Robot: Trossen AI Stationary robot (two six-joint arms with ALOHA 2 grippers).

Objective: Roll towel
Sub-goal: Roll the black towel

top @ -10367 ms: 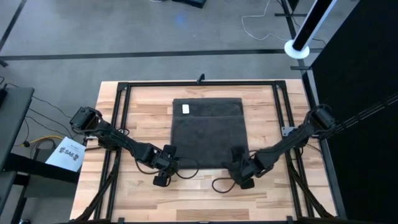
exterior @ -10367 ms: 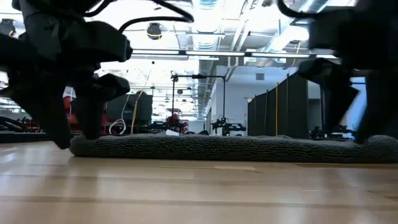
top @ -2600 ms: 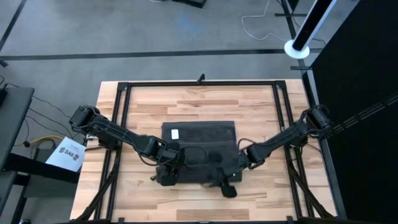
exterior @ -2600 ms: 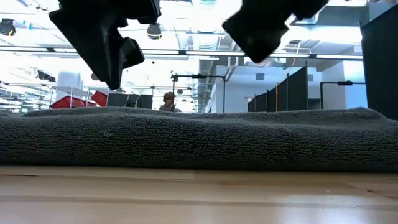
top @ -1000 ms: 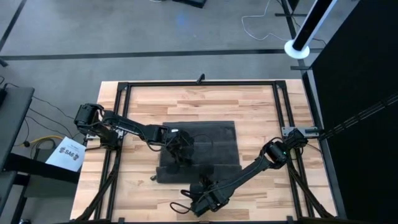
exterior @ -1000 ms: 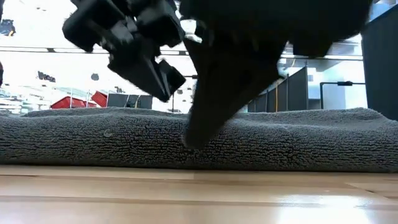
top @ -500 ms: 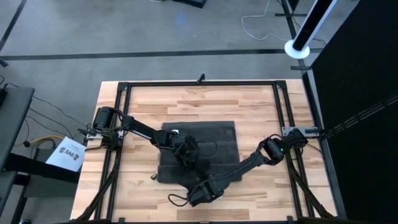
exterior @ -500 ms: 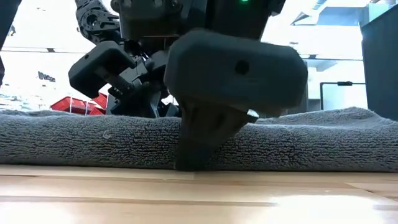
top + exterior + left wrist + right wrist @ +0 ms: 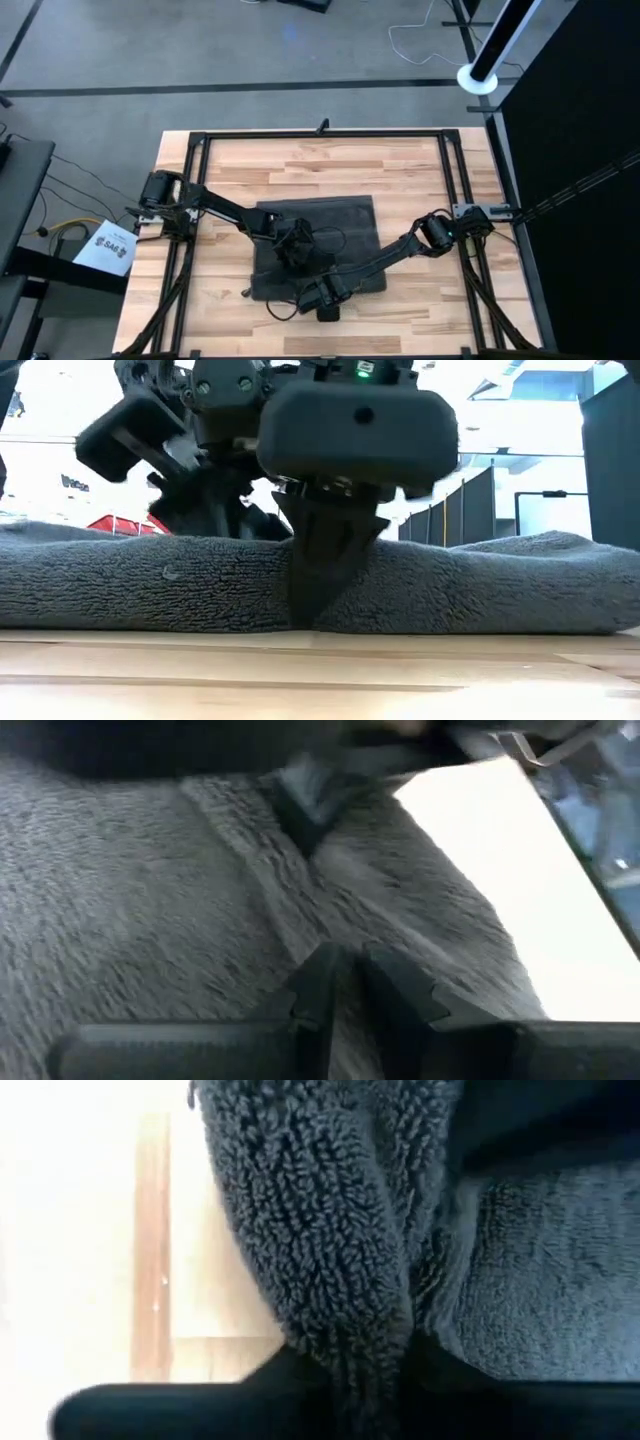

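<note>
Towel [image 9: 335,225], charcoal terry, lies mid-table with only its near edge thickened into a low fold, so most rolling remains; right gripper [image 9: 325,595] pinches that edge, left gripper [image 9: 297,247] presses closed on the cloth behind.

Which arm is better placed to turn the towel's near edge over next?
Probably the right: its end effector pinches the towel at the near edge, while the left end effector sits mid-cloth.
</note>
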